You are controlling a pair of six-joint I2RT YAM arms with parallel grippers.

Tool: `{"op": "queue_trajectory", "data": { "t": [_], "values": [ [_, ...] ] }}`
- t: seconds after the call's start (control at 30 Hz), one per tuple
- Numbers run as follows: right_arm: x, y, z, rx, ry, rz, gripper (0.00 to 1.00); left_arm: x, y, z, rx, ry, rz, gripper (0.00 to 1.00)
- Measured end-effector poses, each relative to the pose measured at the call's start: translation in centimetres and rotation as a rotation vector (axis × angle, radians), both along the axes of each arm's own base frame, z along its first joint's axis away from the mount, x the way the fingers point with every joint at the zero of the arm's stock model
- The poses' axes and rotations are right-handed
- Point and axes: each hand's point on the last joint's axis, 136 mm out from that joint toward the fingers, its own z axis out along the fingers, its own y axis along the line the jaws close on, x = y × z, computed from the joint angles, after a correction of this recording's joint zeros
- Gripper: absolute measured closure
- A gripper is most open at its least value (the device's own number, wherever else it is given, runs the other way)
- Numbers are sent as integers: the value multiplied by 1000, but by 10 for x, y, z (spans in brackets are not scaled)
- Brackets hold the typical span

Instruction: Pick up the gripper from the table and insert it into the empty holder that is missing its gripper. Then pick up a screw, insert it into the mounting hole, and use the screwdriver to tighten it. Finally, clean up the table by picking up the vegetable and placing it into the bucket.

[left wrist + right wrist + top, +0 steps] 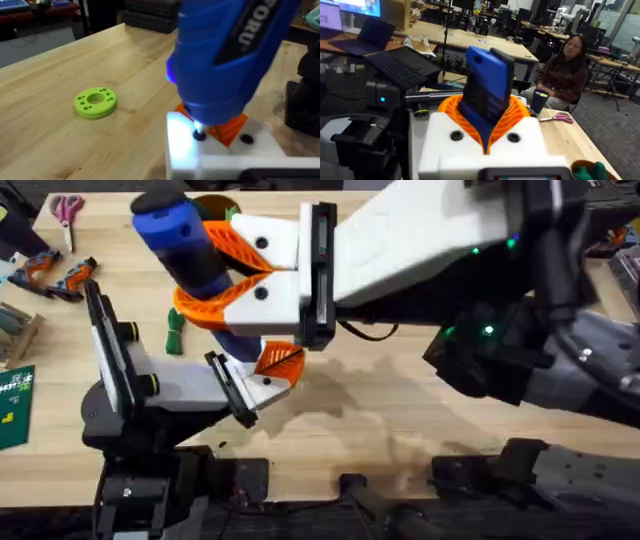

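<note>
- Screwdriver (190, 255): blue, pen-shaped, held nearly upright over the middle of the wooden table (400, 410); the right gripper (225, 280) is clamped on its body, orange pads pressed to both sides.
- Right wrist view: the blue body (487, 90) rises between the orange ribbed pads (520, 117) and the white finger blocks.
- Left wrist view: the screwdriver's lower end (220, 65) comes down onto the holder (200, 150), a white block, with the thin bit tip at a dark screw (199, 135) in its top face. A blue-white light glows on the tool's side.
- Gripper (227, 125): the orange tip sits in the holder, just behind the bit.
- Left gripper (265, 375): it lies under the screwdriver in the overhead view; whether its fingers are apart or together cannot be told.
- Vegetable (175, 330): small and dark green, it lies on the table left of the screwdriver.
- Bucket (222, 208): at the far edge of the table, mostly hidden behind the tool.
- Lime-green ring (95, 102): flat on the table, well apart from the holder.
</note>
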Motion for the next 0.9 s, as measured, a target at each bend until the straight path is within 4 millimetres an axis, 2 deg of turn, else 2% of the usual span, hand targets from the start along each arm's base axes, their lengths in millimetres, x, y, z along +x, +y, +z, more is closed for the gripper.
{"op": "queue_trajectory", "data": {
  "t": [0.3,0.37,0.5,0.53,0.67,0.8,0.9],
  "values": [
    [0,0,2,6,-5,0,974,0,0,0,0,0,0,994],
    [-1,-2,11,43,-35,1,974,0,0,0,0,0,1,994],
    [-4,-9,41,153,-125,-4,974,0,0,0,0,0,0,994],
    [2,-12,54,164,-140,-18,974,0,0,0,0,0,1,994],
    [23,-14,57,108,-126,-65,974,0,0,0,0,-1,1,994],
    [54,-22,43,-2,-157,-150,974,0,0,0,0,-1,1,994],
    [80,-33,22,-125,-208,-228,974,0,0,0,0,-1,1,994]
  ]
}}
